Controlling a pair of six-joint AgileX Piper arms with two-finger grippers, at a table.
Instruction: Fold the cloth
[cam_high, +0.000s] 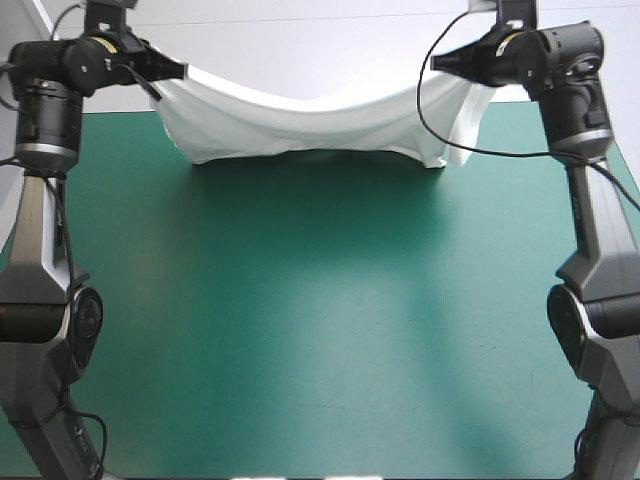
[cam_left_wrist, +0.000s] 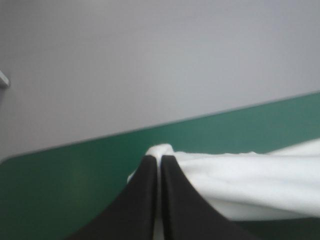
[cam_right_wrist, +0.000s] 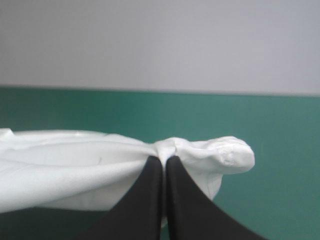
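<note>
**State of the workpiece.** The white short-sleeved fabric T-shirt (cam_high: 310, 125) is lifted and held as a band stretched between the two hands over the far part of the worktop (cam_high: 320, 330). Its upper edge sags in a shallow curve at the middle and rises toward each hand. The lower edge hangs over the far strip of the teal-green cover (cam_high: 320, 250) and throws a shadow onto it. Whether the lower edge touches the cover cannot be determined. The near and middle areas of the worktop carry no part of the garment.

**Left hand.** The left hand (cam_high: 172, 78) sits raised at the far left corner of the worktop. In the left wrist view, its two black fingers (cam_left_wrist: 145, 200) are pressed together in one pointed arch, with a thin white strip of fabric clamped between them. A small bunch of T-shirt protrudes just ahead of the fingertips. The rest of the garment runs away from the hand in long folds toward the other arm.

**Right hand.** The right hand (cam_high: 445, 62) sits raised at the far right corner, at about the same height as the left. In the right wrist view, its fingers are likewise all but closed, gripping the T-shirt. Fabric gathers in tight creases at the fingertips. A short rolled end of cloth projects on the side away from the left hand; the main band extends toward the left hand.
</note>
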